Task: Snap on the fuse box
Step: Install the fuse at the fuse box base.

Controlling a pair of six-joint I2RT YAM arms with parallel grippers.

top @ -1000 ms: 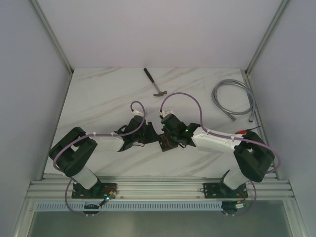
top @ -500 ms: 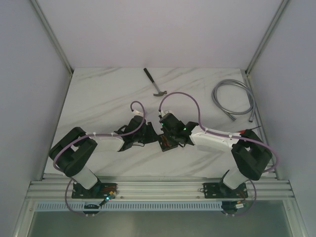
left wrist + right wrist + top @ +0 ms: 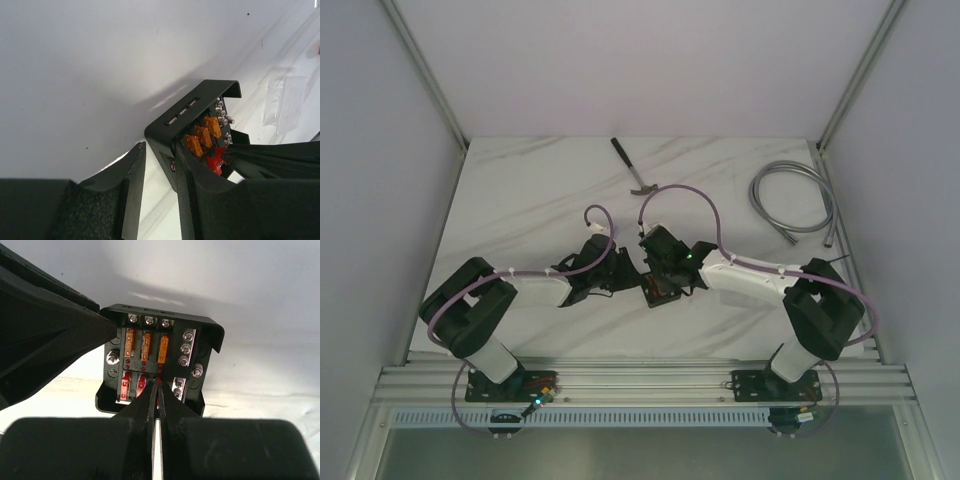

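Fingers of the right gripper (image 3: 157, 385) are pressed tight together. Their tips touch down among the red fuses (image 3: 124, 386) in the lower row of the small black square plastic fuse box (image 3: 210, 335). The box lies face-up on the white marbled table (image 3: 520, 200), between the two arms near the front middle. The left gripper (image 3: 159, 160) stands partly apart, straddling the box's side wall: one finger is inside, and the other is outside, with a sliver of table showing between it and the wall.
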